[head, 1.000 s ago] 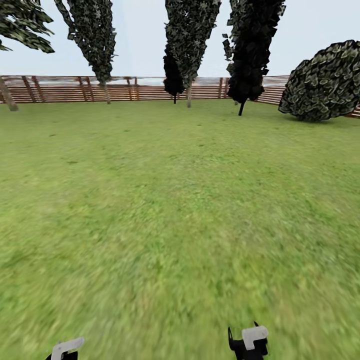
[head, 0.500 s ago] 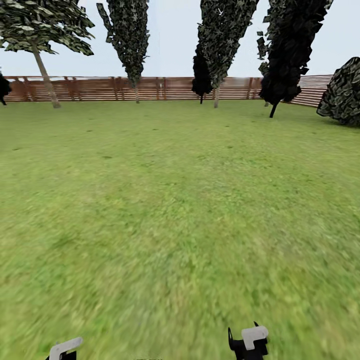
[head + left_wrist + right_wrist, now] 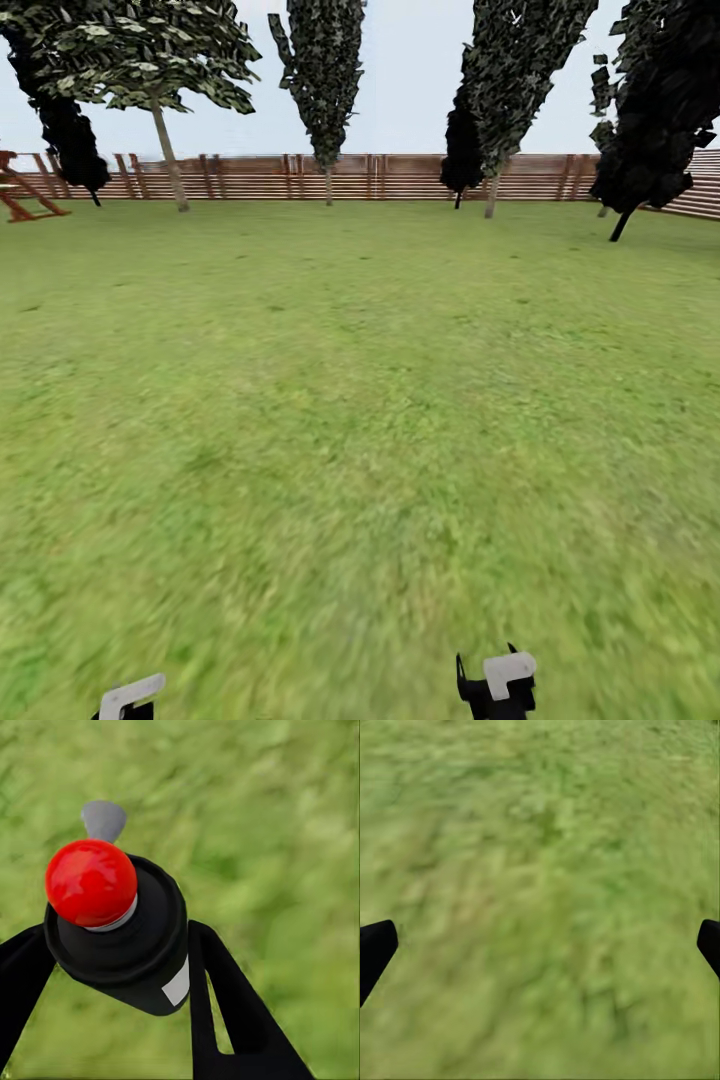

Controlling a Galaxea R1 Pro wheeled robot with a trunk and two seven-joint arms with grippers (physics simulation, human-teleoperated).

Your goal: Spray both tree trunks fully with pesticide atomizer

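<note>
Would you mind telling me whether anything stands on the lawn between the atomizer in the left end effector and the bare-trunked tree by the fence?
Nothing visible does. The atomizer sits in the left end effector; open lawn runs up to the tree by the fence.

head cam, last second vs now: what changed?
The camera panned left: the fence and the trees along it slid right in the picture, the round bush left the frame at the right, and a leafy tree and a wooden frame came in at the left. Nothing taken or released. Both arms sit unchanged at the picture's bottom edge; the left claw holds the atomizer, the right claw is open.
</note>
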